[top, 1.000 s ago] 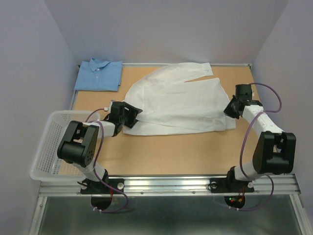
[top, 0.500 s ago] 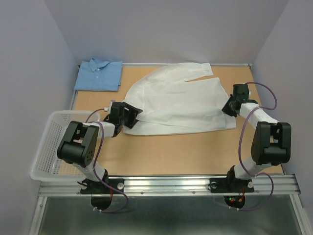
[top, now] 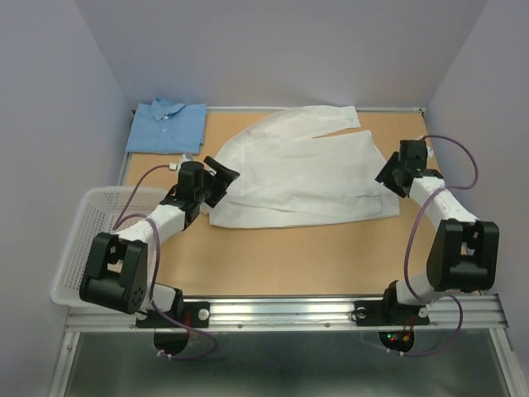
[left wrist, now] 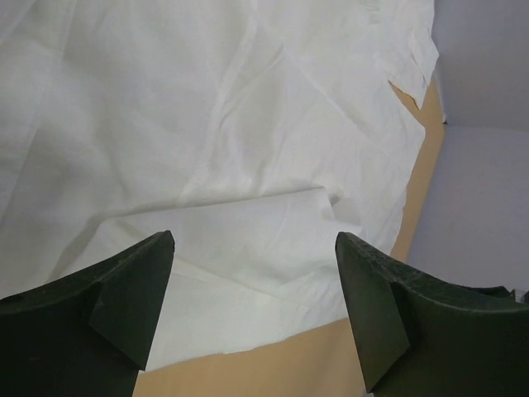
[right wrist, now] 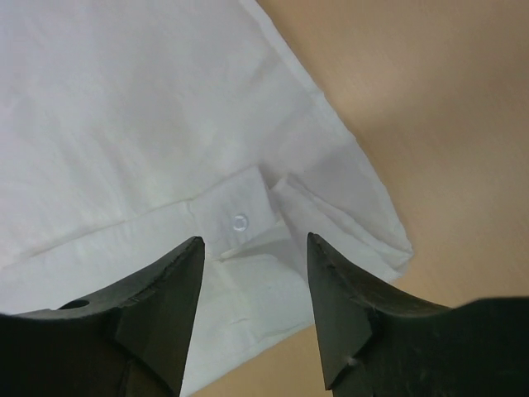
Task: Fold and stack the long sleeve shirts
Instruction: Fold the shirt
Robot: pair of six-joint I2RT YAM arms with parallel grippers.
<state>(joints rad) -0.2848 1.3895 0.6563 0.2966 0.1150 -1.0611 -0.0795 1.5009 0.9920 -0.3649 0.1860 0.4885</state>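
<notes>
The white long sleeve shirt (top: 297, 174) lies partly folded across the middle of the table, one sleeve reaching toward the back right. A light blue shirt (top: 168, 126) sits folded at the back left corner. My left gripper (top: 220, 175) hovers at the white shirt's left edge, open, with only cloth (left wrist: 248, 231) below its fingers. At the shirt's right edge my right gripper (top: 386, 174) stands open above a buttoned cuff (right wrist: 240, 219), holding nothing.
A white mesh basket (top: 78, 240) hangs at the table's left front edge. Walls close in the back and both sides. Bare tan tabletop (top: 306, 256) lies in front of the white shirt.
My right gripper has opened and let go of the white shirt's right edge. The left arm has swung back and up along the shirt's left edge, its jaws wider.
</notes>
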